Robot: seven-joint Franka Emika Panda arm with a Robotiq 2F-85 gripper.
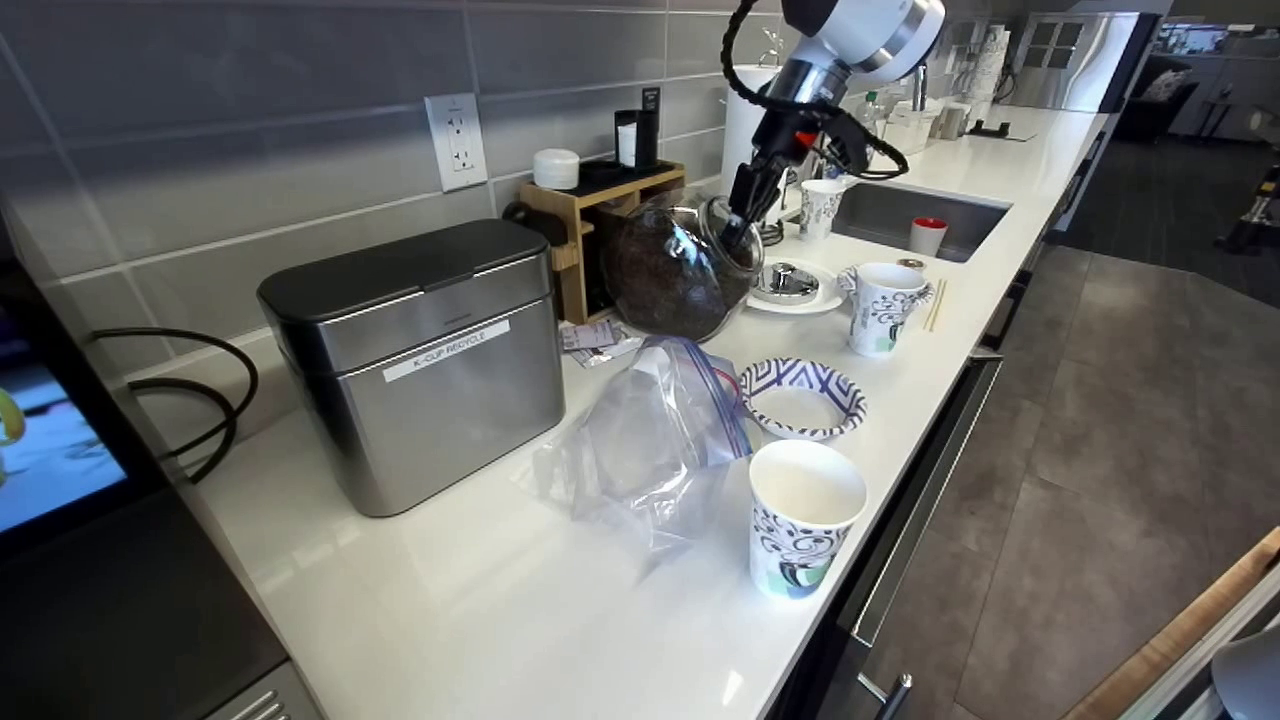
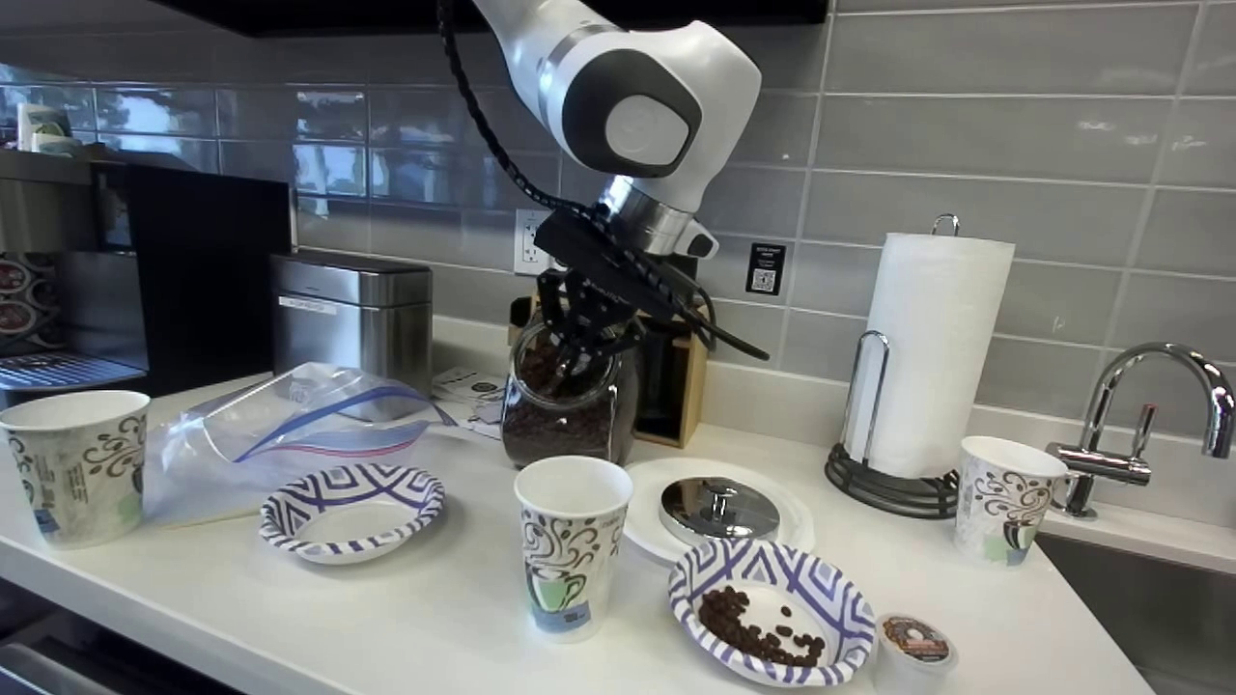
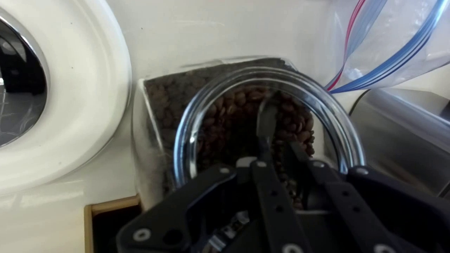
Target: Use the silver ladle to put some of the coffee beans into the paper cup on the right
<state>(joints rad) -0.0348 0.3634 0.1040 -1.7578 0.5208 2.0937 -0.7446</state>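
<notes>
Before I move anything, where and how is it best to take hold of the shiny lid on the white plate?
Probably by its knob, from straight above: the lid lies flat on the plate, and the knob stands up from its centre.

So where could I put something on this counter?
The widest bare counter lies between the steel bin, plastic bag and the cup beside it; a small gap, between empty bowl and middle cup. Around the bean jar it's crowded: plate, organizer, robot arm.
</notes>
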